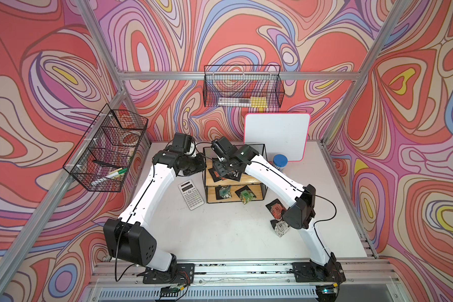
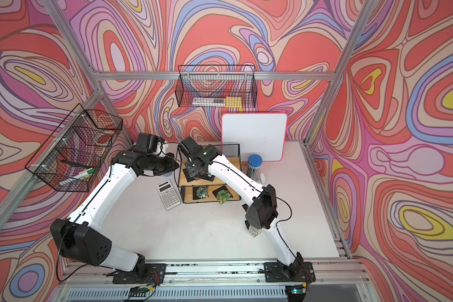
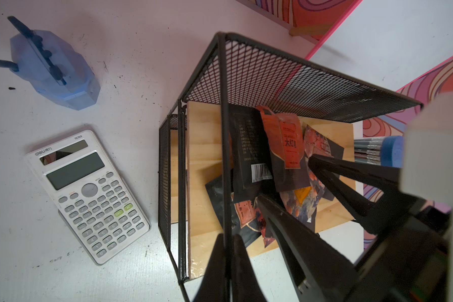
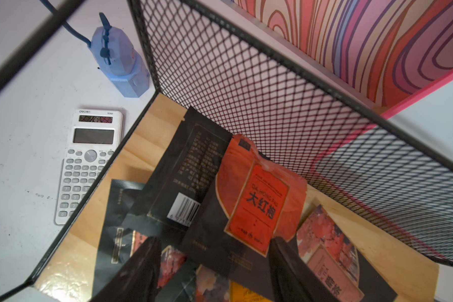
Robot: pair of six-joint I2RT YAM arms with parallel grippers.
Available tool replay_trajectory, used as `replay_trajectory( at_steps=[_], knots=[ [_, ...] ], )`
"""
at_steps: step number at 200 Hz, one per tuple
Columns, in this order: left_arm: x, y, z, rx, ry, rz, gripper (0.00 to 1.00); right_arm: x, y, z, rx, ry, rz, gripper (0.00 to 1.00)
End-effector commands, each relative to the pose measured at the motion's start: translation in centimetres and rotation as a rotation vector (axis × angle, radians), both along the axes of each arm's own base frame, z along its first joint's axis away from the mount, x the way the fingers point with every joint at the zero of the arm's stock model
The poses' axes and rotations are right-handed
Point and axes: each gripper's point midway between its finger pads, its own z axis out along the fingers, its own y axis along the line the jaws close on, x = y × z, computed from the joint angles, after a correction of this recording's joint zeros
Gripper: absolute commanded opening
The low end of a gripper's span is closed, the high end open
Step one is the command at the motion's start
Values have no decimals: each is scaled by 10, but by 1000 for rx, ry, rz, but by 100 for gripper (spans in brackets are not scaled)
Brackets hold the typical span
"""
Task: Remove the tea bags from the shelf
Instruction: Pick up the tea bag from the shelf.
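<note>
Black-and-red tea bags [image 4: 256, 206], pale wooden shelf [image 4: 141, 136], white calculator [image 4: 89, 167]

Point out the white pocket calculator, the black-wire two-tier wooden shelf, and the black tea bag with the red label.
White pocket calculator [image 1: 192, 198]: in a top view, on its keypad.
Two-tier wooden shelf [image 3: 204, 146]: left wrist view, bare wood of the upper board.
Red-label tea bag [image 4: 256, 206]: right wrist view, on its red printed panel.
</note>
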Motion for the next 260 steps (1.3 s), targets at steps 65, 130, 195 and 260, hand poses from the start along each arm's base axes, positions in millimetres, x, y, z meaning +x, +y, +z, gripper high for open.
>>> replay_trajectory(
  at_steps=[65, 130, 195, 260],
  knots=[
    [8, 2, -1, 1, 0, 20, 0, 3, 7, -7, 12, 4, -18, 40],
    [8, 1, 0, 1, -2, 15, 0, 7, 7, 3, 30, -26, -30, 21],
    [8, 1, 1, -3, -4, 13, 0, 11, 5, 22, 53, -72, -49, 5],
    [9, 0, 0, -5, -1, 13, 0, 18, -5, 51, 60, -163, -95, 0]
  ],
)
